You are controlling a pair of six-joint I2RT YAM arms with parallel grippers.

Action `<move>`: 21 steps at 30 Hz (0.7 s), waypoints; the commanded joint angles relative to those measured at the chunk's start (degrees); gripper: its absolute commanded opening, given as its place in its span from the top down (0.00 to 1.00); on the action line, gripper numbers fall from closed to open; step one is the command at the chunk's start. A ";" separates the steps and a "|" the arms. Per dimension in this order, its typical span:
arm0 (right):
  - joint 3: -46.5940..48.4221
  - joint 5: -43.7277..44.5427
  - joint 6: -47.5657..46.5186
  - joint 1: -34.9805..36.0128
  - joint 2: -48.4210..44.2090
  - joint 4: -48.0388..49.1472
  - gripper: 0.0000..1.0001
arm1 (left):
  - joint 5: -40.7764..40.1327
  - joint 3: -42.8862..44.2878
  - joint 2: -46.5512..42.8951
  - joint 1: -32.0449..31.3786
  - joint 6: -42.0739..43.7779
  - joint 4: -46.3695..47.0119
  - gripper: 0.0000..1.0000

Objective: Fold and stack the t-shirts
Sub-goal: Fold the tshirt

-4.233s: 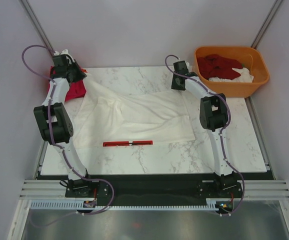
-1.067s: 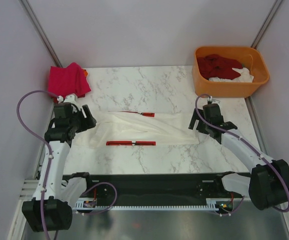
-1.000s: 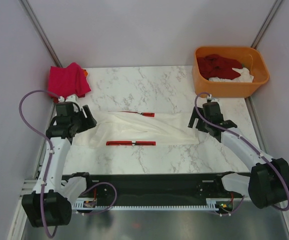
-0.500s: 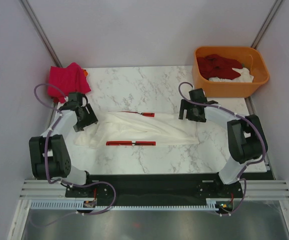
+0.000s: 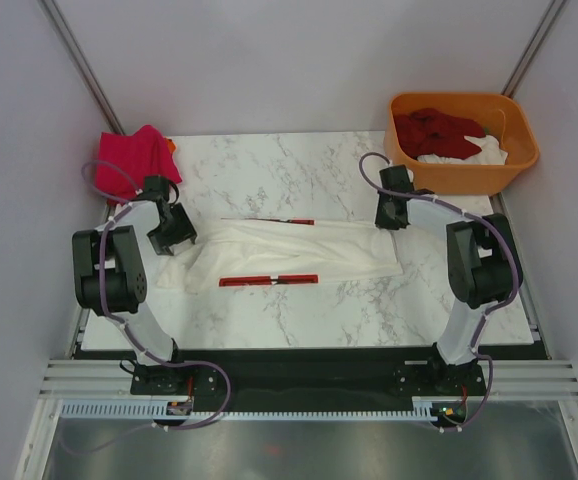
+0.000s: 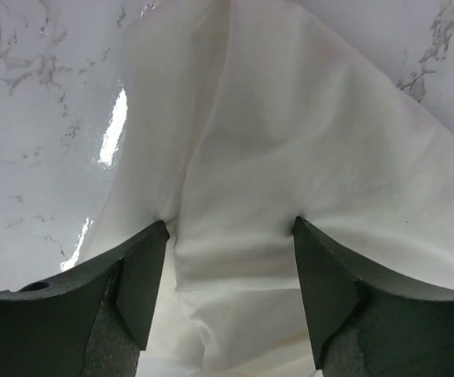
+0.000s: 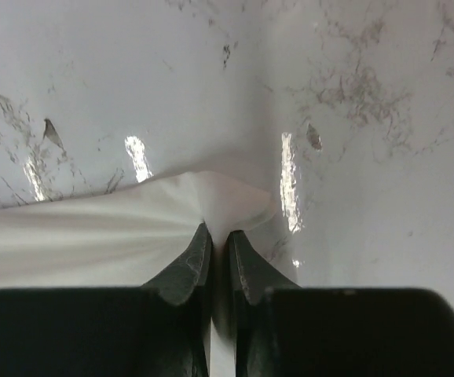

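Note:
A large white t-shirt lies as a long folded strip across the table, with red printed marks along its near and far edges. My left gripper is over the strip's left end. In the left wrist view the gripper stands open, its fingers pressed down on either side of a ridge of white cloth. My right gripper is at the strip's right end. In the right wrist view it is shut on the shirt's edge, which puckers at the tips.
A bright pink-red t-shirt lies bunched at the table's far left corner. An orange tub at the far right holds a dark red t-shirt and a white one. Marble tabletop shows beyond the strip.
The right gripper has closed on the white shirt's right edge. Both grippers moved toward the near side, at the strip's two ends, and the strip shifted slightly with them.

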 commanded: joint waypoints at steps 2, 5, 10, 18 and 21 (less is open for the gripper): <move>5.08 4.33 -2.38 -3.58 1.54 1.05 0.87 | -1.04 1.29 2.04 0.48 1.32 1.23 0.27; 4.65 4.59 -2.03 -5.17 1.63 0.61 1.00 | -1.04 3.13 2.40 0.48 1.32 1.23 0.27; -4.91 3.00 2.10 -5.43 -2.58 1.40 1.00 | -1.04 7.34 0.29 -0.66 1.32 1.23 0.27; -15.74 2.48 5.36 -5.70 -7.51 1.66 0.75 | -1.04 7.72 -2.25 -4.34 1.32 1.23 0.27; -15.31 4.23 3.95 -5.79 -7.08 1.84 0.26 | -11.87 4.99 -7.87 -9.62 7.14 5.19 0.95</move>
